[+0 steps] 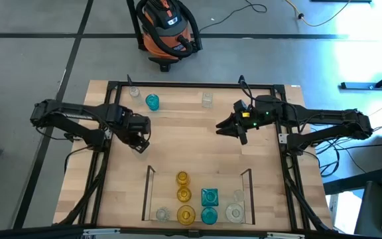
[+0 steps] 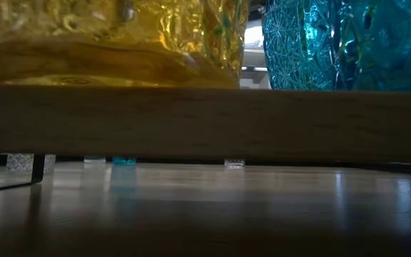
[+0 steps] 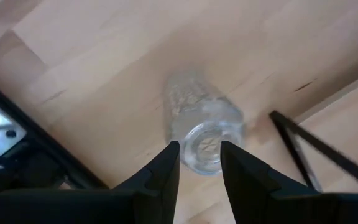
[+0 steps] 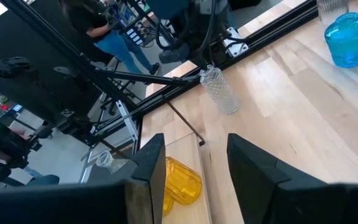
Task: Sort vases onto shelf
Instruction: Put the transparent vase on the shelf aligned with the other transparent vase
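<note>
My left gripper (image 1: 139,143) (image 3: 199,167) is at the table's left middle, just beyond the shelf's left rail (image 3: 316,146), part open above a clear vase (image 3: 202,127) (image 4: 220,91). My right gripper (image 1: 231,127) (image 4: 194,180) hovers open and empty over the right middle. The shelf (image 1: 148,192) lies at the near edge and holds three amber vases (image 1: 184,194), two teal vases (image 1: 209,197) and three clear vases (image 1: 235,212) standing on their bases. A teal vase (image 1: 152,101) and two clear vases (image 1: 207,99) stand along the far edge. My left gripper is over the clear vase with its two fingers (image 3: 166,169) apart, coming from above at a slant. The vase stands upright below the fingers. Its base touches the table.
The black frame (image 1: 178,85) borders the tabletop. Bare wood lies between the far row of vases and the shelf. In the low view a wooden strip (image 2: 205,125) crosses close up, with an amber vase (image 2: 105,36) and a teal vase (image 2: 341,43) above it. An orange vacuum (image 1: 166,26) stands on the floor.
</note>
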